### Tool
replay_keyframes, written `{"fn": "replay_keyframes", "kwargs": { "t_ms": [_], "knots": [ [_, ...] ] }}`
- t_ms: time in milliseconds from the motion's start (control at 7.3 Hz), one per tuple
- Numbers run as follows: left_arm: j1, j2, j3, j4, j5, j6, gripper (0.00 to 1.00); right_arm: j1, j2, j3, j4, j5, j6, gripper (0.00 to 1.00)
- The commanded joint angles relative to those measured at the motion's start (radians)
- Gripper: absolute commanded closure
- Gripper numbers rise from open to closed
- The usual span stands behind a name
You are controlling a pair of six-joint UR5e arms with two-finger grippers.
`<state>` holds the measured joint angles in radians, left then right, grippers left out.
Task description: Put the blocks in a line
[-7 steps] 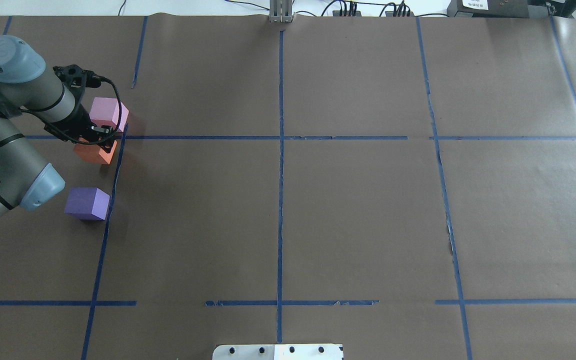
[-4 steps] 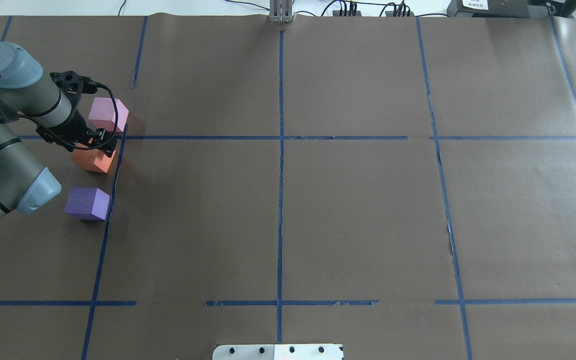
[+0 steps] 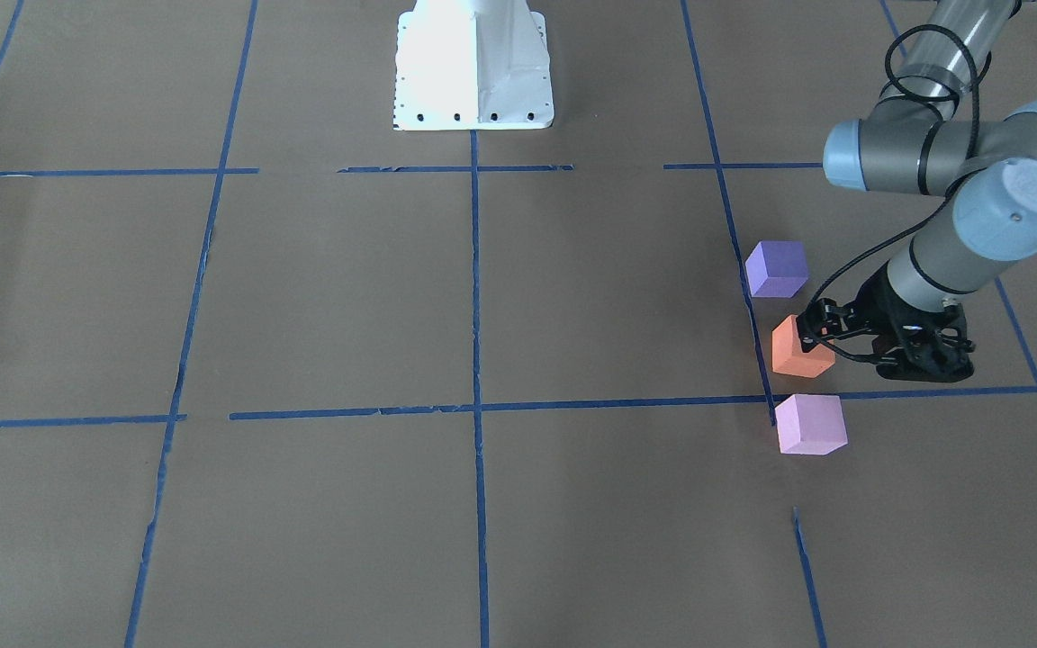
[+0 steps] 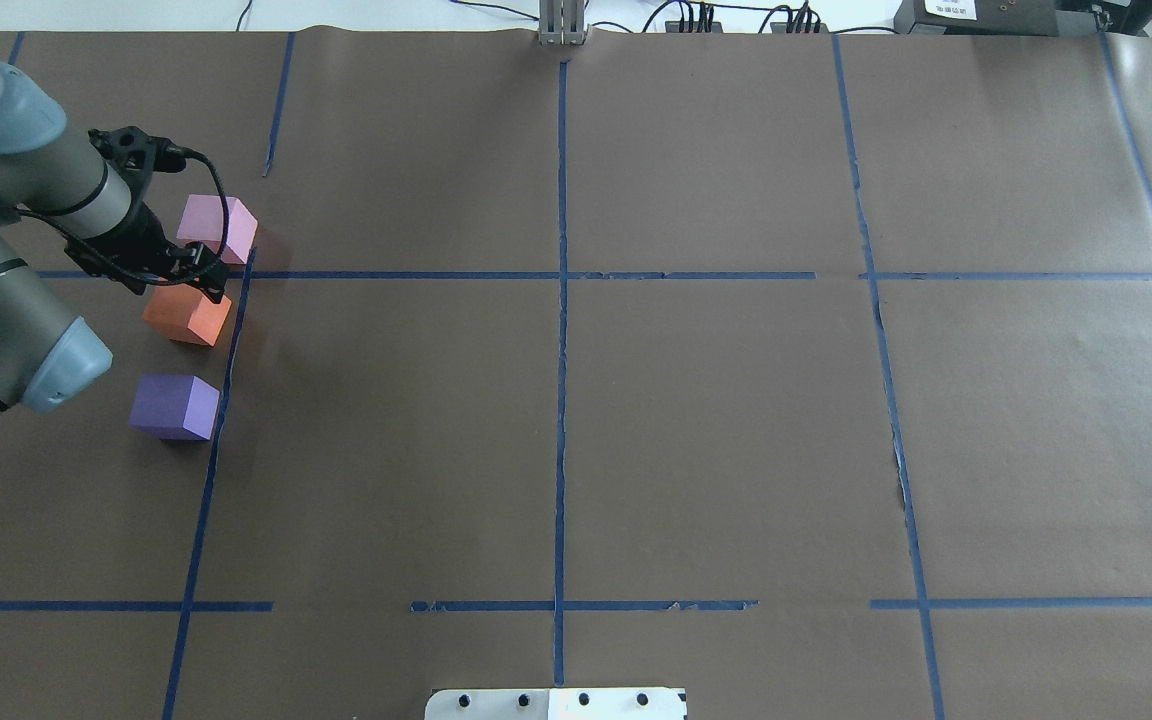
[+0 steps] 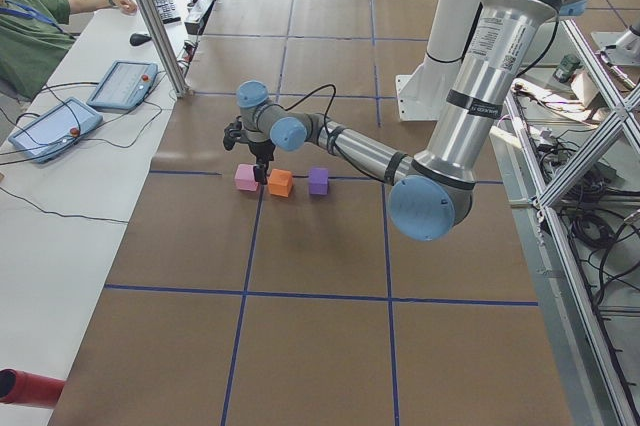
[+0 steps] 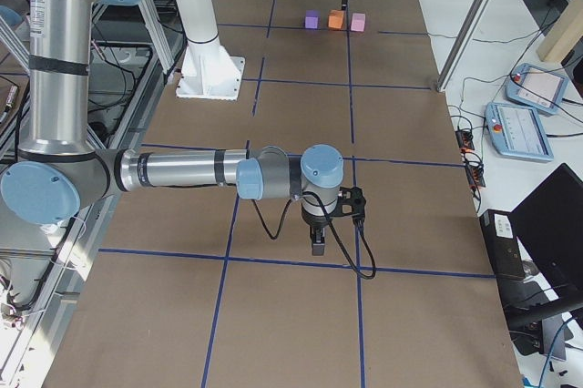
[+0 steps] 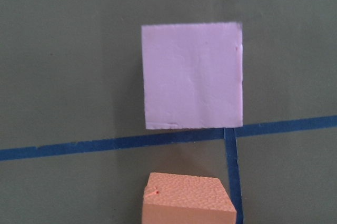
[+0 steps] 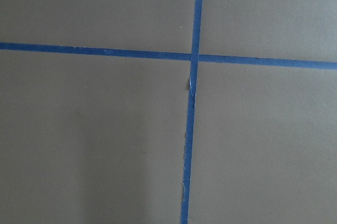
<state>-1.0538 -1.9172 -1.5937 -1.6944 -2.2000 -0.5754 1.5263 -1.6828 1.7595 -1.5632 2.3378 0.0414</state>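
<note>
Finds 3 blocks in a row on the tabletop (image 4: pixel 716 420), far to the left in the overhead view, all just beside a blue tape line (image 4: pixel 229 345) and none touching another. Puts the pale pink block (image 4: pixel 218 225) farthest from the robot, the orange block (image 4: pixel 186 318) in the middle and the purple block (image 4: pixel 173 406) nearest. Hangs the left pincer (image 4: pixel 208 287) low over the orange block's far edge, on the side toward the pink one. Shows that pincer not gripping anything, but cannot tell whether it is wide or narrow. From the left wrist, looks down on the pink block beyond a crossing strip of tape and on the orange block's top at the lower edge. Shows the right pincer (image 6: pixel 316 244) only in the right side view, pointing down near a tape crossing, well apart from the blocks; cannot tell whether it is wide or narrow either.
</note>
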Motion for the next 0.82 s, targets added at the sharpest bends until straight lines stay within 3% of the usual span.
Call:
{"fn": "replay_keyframes", "kwargs": {
  "t_ms": [0, 274, 411, 548, 685],
  "knots": [
    [-0.203, 0.036, -0.022, 0.138, -0.004, 0.375, 0.0, 0.0, 0.0, 0.0, 0.0, 0.0, 0.0, 0.0],
    [-0.396, 0.172, -0.008, 0.128, -0.007, 0.613, 0.0, 0.0, 0.0, 0.0, 0.0, 0.0, 0.0, 0.0],
    [-0.501, 0.197, 0.053, 0.127, -0.009, 0.718, 0.0, 0.0, 0.0, 0.0, 0.0, 0.0, 0.0, 0.0],
    [-0.524, 0.216, 0.088, 0.13, -0.076, 0.751, 0.0, 0.0, 0.0, 0.002, 0.0, 0.0, 0.0, 0.0],
    [-0.526, 0.26, 0.096, 0.127, -0.202, 0.747, 0.0, 0.0, 0.0, 0.0, 0.0, 0.0, 0.0, 0.0]
  ]
}}
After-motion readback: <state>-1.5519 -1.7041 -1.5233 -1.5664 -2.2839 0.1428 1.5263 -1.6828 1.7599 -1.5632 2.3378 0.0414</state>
